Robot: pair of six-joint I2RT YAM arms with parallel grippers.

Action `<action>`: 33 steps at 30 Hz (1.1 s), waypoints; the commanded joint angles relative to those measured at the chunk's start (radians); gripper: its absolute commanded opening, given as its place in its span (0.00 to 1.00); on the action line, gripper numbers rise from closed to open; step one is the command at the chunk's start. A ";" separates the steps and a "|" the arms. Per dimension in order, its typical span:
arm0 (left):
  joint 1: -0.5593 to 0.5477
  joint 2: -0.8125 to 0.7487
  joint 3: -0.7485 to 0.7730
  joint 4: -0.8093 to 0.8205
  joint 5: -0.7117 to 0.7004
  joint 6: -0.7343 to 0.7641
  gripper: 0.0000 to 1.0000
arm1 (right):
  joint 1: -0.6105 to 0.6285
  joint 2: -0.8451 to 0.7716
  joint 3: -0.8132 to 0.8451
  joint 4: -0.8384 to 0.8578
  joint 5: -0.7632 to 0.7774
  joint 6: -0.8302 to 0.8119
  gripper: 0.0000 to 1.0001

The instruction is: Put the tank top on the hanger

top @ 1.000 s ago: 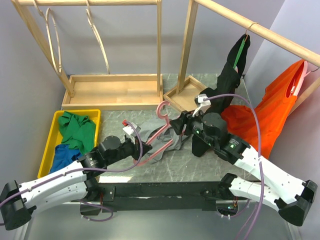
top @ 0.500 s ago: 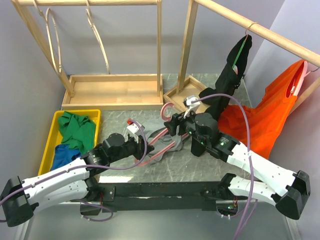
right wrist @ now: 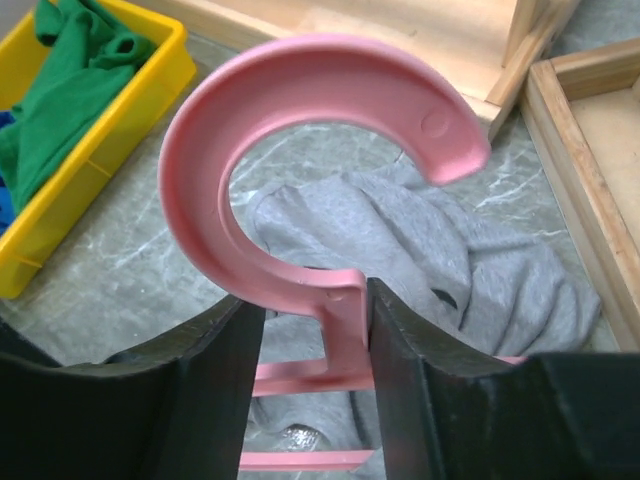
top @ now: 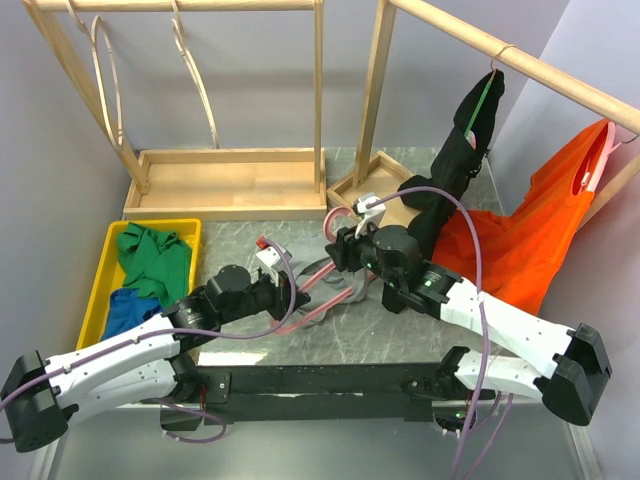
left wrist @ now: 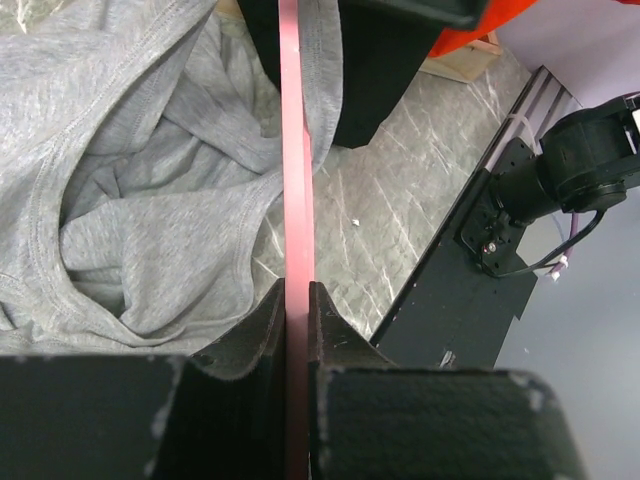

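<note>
Your left jaws were pressed onto an upper arm of the hanger point(left wrist: 296, 180), pinching the thin pink plastic edge-on, just as they had a second before. Your right jaws had just swung in from the right and narrowed on the hanger's neck, directly under the hook point(right wrist: 300, 90). In the right wrist view both faces were still closing on the plastic, so I judged it not yet a grip. That meant you held the hanger at only one place; a second hold would steady it for dressing.

The tank top point(top: 338, 285) lay crumpled near the middle of the surface point(top: 250, 345), beneath the frame and touching it. Whether any strap was threaded over an arm of the hanger could not be told.

Room was tight. The yellow bin point(top: 100, 300) sat at the left edge and the wooden rack bases point(top: 230, 190) ran along the far edge. The black garment point(top: 455, 160) and orange garment point(top: 530, 240) hung by the right edge. The near strip between your arms looked the most open.
</note>
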 commanded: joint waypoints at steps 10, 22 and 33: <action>-0.004 -0.005 0.051 0.040 0.002 -0.013 0.12 | 0.008 -0.040 -0.028 0.121 0.084 -0.037 0.02; -0.004 -0.022 0.057 -0.027 -0.213 -0.157 0.63 | 0.011 -0.069 -0.101 0.140 0.177 -0.033 0.00; 0.057 -0.171 0.073 -0.352 -0.515 -0.466 0.76 | 0.036 -0.069 -0.120 0.140 0.263 -0.027 0.00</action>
